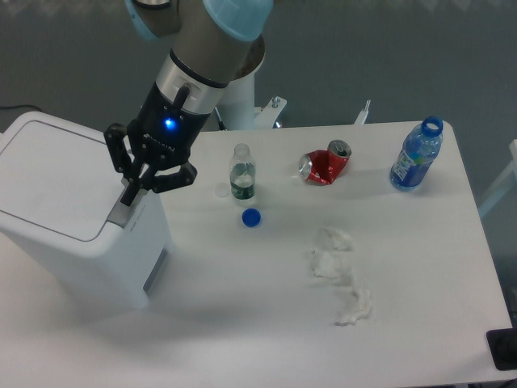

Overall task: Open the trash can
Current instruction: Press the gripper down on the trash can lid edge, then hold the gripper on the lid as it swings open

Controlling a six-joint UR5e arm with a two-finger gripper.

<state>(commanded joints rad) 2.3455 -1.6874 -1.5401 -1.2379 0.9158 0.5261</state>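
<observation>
The trash can (56,190) is a large white boxy bin standing at the table's left end, with its flat lid down. A grey push-latch (119,212) sits on the rim that faces the table's middle. My gripper (128,196) hangs over that rim, fingers drawn together and pointing down. The fingertips are at the latch's upper end; I cannot tell whether they touch it. Nothing is held between the fingers.
A small clear bottle (242,173) stands just right of the gripper, with a loose blue cap (251,217) in front of it. A crushed red can (325,164), an open blue bottle (417,155) and crumpled white tissue (339,275) lie further right.
</observation>
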